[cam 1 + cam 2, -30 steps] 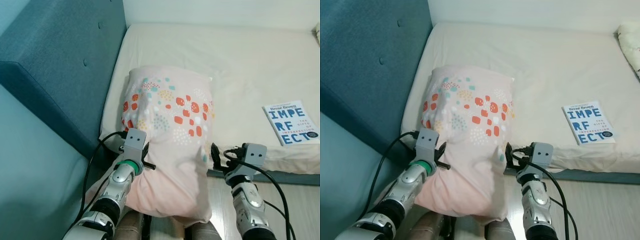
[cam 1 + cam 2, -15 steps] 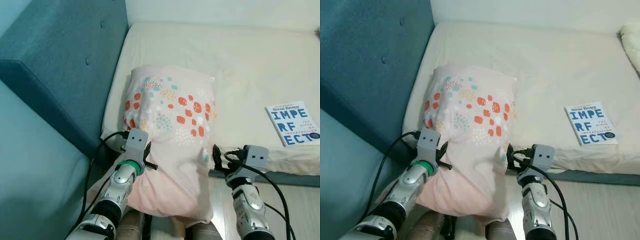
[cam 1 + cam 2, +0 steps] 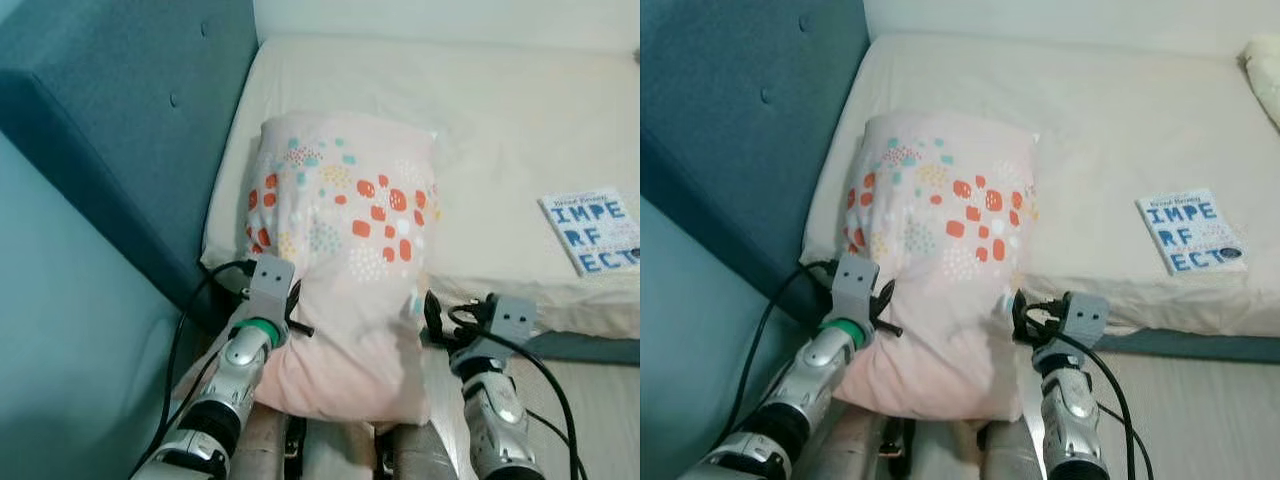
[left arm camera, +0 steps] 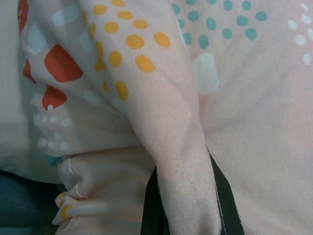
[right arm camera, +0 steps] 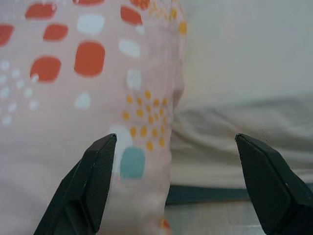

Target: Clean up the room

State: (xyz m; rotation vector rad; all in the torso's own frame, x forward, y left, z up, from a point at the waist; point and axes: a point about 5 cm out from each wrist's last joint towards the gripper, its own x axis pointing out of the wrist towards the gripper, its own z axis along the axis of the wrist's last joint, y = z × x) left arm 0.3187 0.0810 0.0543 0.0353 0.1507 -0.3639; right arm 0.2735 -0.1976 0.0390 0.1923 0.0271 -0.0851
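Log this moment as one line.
left pincer: shut on pillow | right pincer: open beside pillow | book: on bed

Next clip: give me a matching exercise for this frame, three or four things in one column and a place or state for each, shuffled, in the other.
Things:
1. pillow
2. book
3. left pincer
4. right pincer

States:
A. open, beside the pillow's right edge
B. lying flat near the mattress edge
C. shut on a fold of pink fabric
D. leaning on the mattress, lower end hanging off

Pairs: 1-D, 2-B, 3-C, 4-A
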